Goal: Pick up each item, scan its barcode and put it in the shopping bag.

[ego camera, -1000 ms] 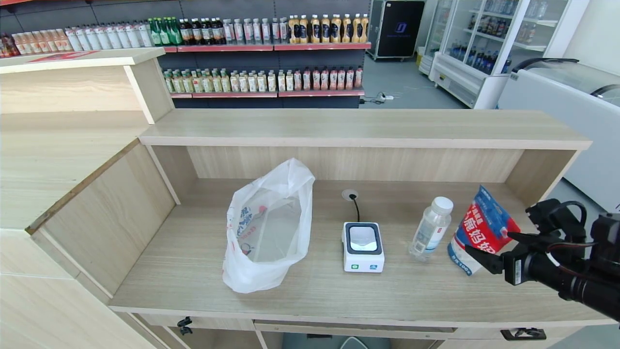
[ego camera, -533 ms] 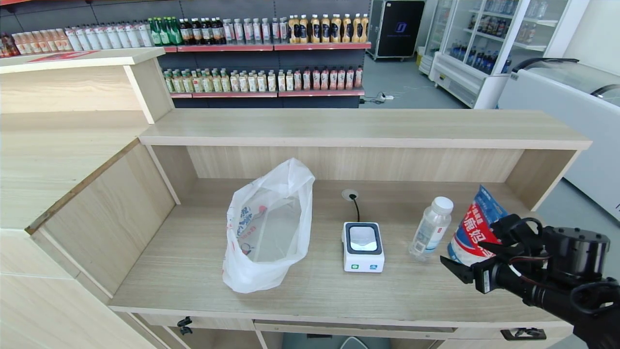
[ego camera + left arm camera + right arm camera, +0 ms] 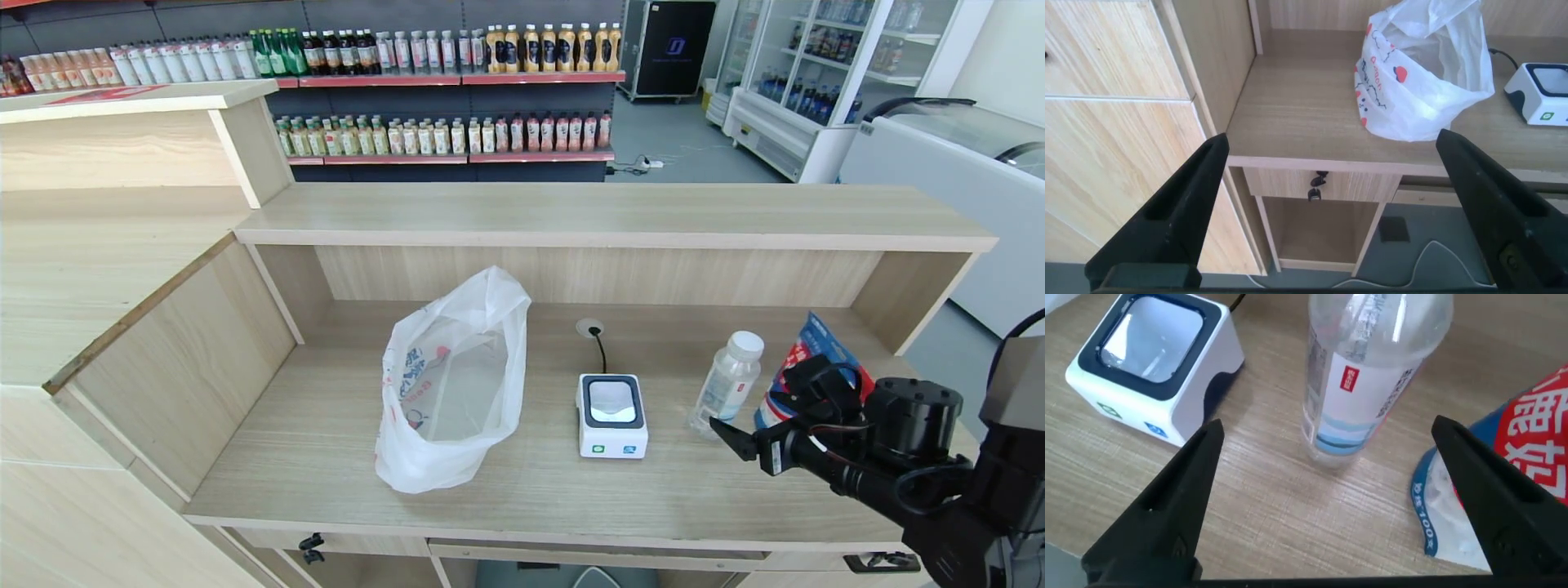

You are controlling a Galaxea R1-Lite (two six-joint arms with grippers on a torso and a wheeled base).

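Bench (image 3: 522, 490): pale wood, spanning the middle of the head view, with a raised shelf behind it and a drawer under its front edge.
Shopping bag (image 3: 453, 384): translucent white plastic with red and blue print, left of centre on the bench, its mouth open towards the camera.
Right gripper (image 3: 1327, 425): at the lower right of the head view, low over the bench. Its fingers are spread wide and hold nothing. It partly covers the pouch and sits just right of the bottle.
Left gripper (image 3: 1333, 137): fingers wide apart and empty, off the bench's front edge, facing the bag and the drawer.
Pouch (image 3: 808, 339): blue and red, standing at the right end of the bench just beside the bottle. Its lower part is hidden behind the right arm.
Bottle (image 3: 727, 384): clear with a white cap, upright between scanner and pouch. In the right wrist view it stands in line with the gap between the spread fingers, ahead of their tips and untouched.
Scanner (image 3: 612, 415): small white box with a dark-framed window, centre right on the bench, its cable running back to a hole.
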